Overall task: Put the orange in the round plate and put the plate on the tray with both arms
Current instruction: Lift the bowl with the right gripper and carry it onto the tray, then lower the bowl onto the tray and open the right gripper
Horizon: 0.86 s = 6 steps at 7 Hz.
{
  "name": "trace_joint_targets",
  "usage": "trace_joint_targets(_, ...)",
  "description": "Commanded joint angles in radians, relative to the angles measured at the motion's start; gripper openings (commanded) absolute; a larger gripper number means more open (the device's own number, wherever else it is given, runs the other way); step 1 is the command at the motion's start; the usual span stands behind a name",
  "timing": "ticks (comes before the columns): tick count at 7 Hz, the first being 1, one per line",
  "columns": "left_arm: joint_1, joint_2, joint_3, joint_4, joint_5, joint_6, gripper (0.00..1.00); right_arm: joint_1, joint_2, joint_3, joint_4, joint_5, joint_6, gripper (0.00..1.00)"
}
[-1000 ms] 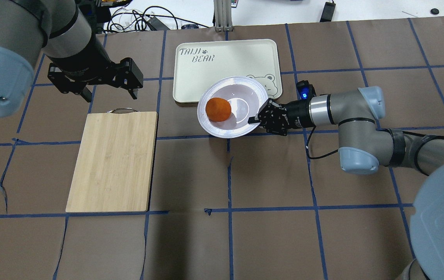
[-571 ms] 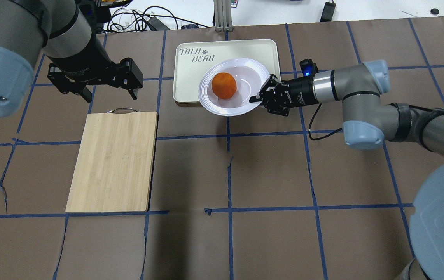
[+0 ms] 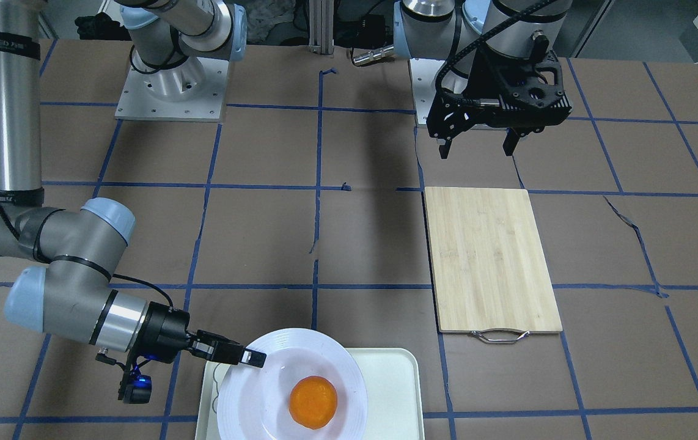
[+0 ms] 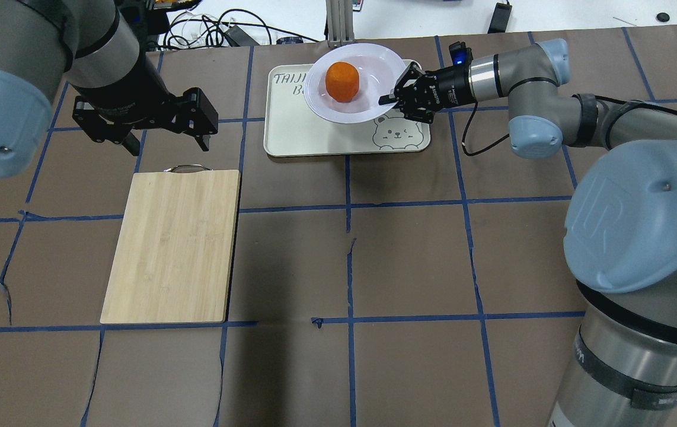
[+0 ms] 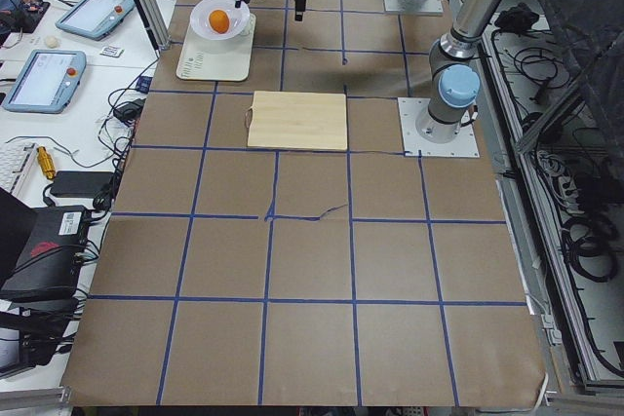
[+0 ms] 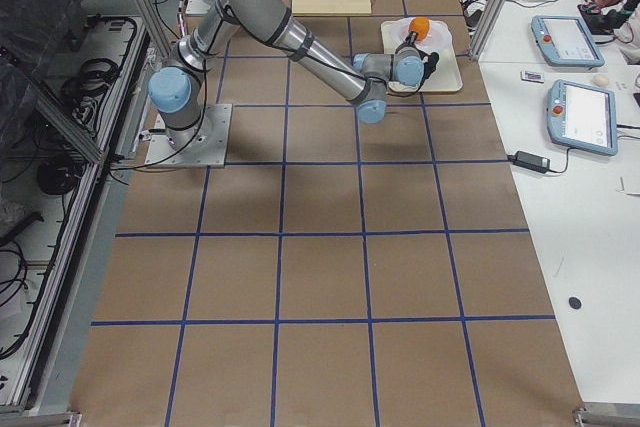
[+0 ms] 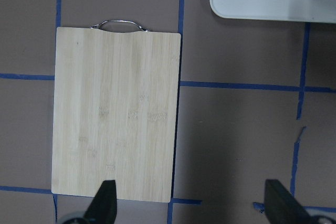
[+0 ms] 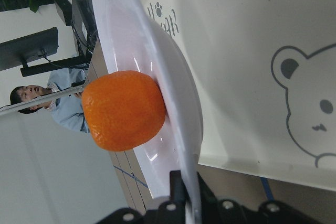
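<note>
The orange [image 4: 341,82] lies in the sunken centre of the white round plate [image 4: 319,104]. My right gripper [image 4: 387,99] is shut on the plate's right rim and holds it in the air above the far half of the cream tray [image 4: 315,135]; the plate's shadow falls on the tray. In the right wrist view the orange [image 8: 123,109] rests against the plate [image 8: 181,108], with the tray's bear face [image 8: 310,114] below. My left gripper [image 4: 168,143] hangs open and empty to the tray's left, above the cutting board.
A bamboo cutting board [image 4: 175,246] with a metal handle lies left of the tray. Cables [image 4: 214,29] and an aluminium post [image 4: 338,24] stand past the table's far edge. A person [image 8: 50,103] sits beyond the tray's side of the table.
My right gripper has carried the plate with the orange from the tray's near right corner away from me, over the tray's far half. The left arm has not moved.
</note>
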Motion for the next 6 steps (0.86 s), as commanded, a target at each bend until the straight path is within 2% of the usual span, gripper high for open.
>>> trace_joint_targets(1, -0.001, 0.0, 0.0, 0.001, -0.002, 0.0, 1.0, 0.007, 0.042, -0.012, -0.001, 0.015, -0.01, 0.08)
trace_joint_targets(4, -0.001, 0.0, 0.0, 0.001, -0.002, 0.0, 1.0, 0.005, 0.067, -0.019, -0.004, 0.002, -0.059, 0.14)
trace_joint_targets(6, -0.003, 0.0, 0.0, 0.001, -0.002, 0.0, 1.0, 0.005, 0.071, -0.015, -0.001, -0.03, -0.059, 0.49)
